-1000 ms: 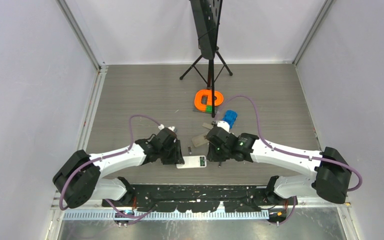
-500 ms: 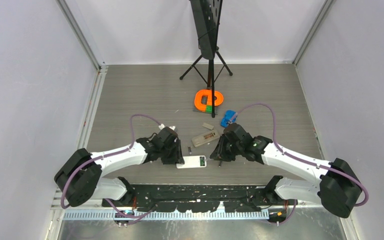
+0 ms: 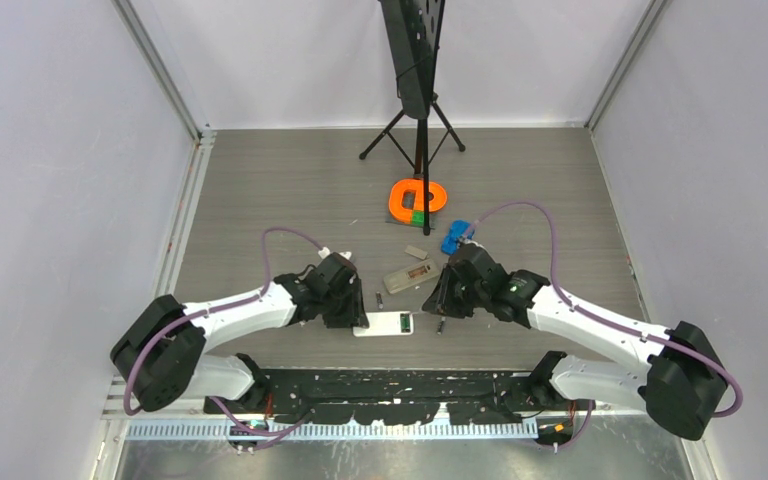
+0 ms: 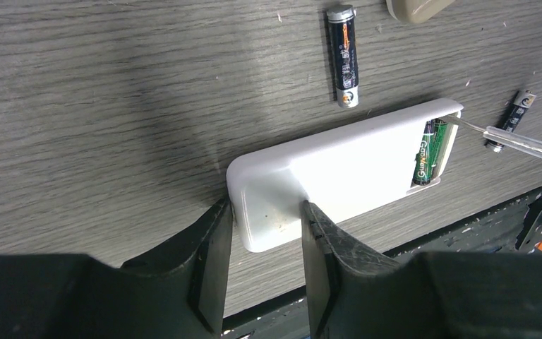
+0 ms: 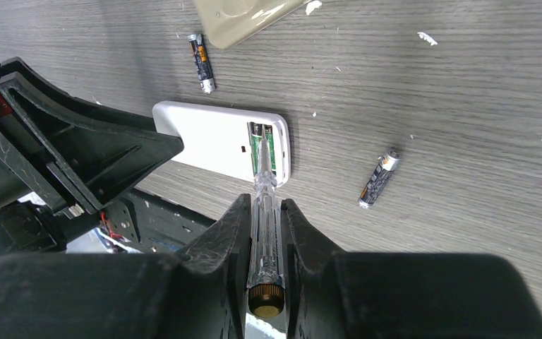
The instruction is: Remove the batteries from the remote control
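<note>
One arm has moved: from above, the right gripper [image 3: 443,310] has only shifted and turned a little by the white remote [image 3: 385,324], so prying looks next; left wrist, the left gripper [image 4: 266,208] clamps that remote, green battery [image 4: 427,152] inside; right wrist alone shows its fingers [image 5: 222,240] squeezing a screwdriver [image 5: 263,176], with two batteries [image 5: 377,180] [image 5: 202,63] loose nearby.

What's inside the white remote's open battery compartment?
A green-labelled battery and the screwdriver tip poking in. The shaft and the wall of the remote hide whether a second cell remains.
</note>
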Motion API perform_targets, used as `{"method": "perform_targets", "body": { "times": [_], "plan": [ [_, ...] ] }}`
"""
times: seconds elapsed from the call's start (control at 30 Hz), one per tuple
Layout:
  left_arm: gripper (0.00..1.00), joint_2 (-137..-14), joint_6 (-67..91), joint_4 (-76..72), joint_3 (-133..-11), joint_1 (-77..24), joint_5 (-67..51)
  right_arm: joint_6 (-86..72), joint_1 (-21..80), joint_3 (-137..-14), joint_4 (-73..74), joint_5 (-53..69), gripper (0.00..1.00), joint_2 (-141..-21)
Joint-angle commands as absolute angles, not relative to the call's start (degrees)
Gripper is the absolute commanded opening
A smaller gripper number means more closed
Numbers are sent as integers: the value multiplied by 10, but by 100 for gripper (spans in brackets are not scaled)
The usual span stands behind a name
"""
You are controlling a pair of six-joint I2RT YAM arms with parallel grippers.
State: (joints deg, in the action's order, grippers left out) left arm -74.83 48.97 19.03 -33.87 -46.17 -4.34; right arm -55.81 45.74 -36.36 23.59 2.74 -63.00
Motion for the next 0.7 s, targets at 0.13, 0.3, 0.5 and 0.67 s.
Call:
{"method": "perform_targets", "body": {
  "times": [0.13,0.3,0.5,0.67],
  "plan": [
    [38,-769,475,198,-345,-471,-18,-528,458,-399,250,39,0,-643],
    [38,-768,477,194,-341,-471,-19,-510,459,-411,275,56,0,-648],
    [39,-766,478,191,-342,-471,-20,-502,461,-418,287,66,0,-662],
    [39,-768,477,188,-347,-471,-27,-528,461,-402,232,91,0,-684]
  ]
}}
